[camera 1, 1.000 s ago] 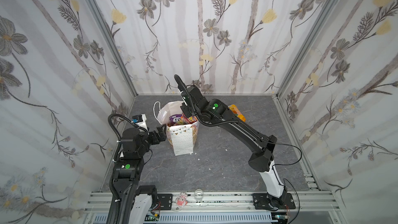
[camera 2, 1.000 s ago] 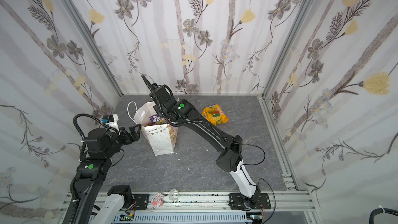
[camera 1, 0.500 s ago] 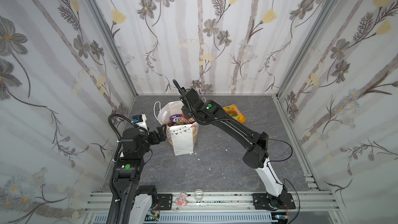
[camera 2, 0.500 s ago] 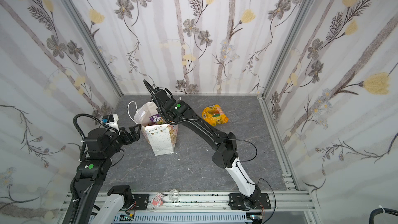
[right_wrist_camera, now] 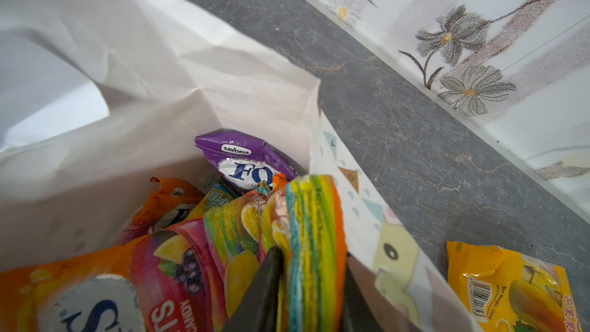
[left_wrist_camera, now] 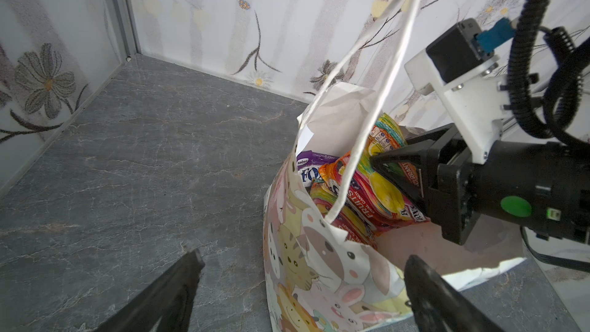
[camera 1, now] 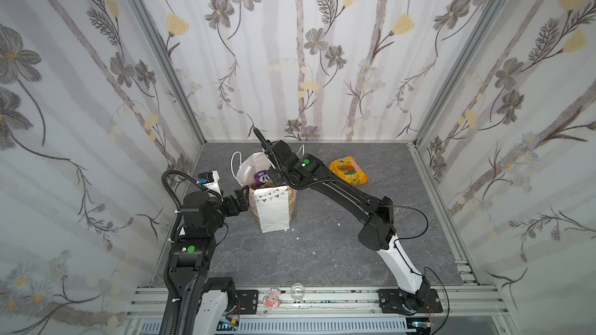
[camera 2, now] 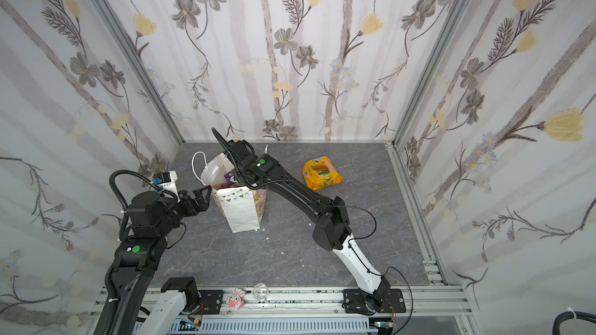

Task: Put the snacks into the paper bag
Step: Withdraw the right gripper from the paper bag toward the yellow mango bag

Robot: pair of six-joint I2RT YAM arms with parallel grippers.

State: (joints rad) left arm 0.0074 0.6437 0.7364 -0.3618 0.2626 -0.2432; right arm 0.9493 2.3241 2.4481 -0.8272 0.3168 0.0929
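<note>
The left gripper, jaws spread, sits at the paper bag's 9 o'clock rim. In the bag's mouth, the right gripper jaws pinch a rainbow-edged candy packet beside a purple packet. A yellow-orange packet lies on the counter at the bag's 2 o'clock.

The right end effector reaches into the bag, pinching a rainbow packet; the left end effector gapes beside it.

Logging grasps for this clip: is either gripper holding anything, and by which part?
The right gripper pinches a rainbow-striped candy packet by its crimped end, over the paper bag. The left gripper is open, holding nothing.
</note>
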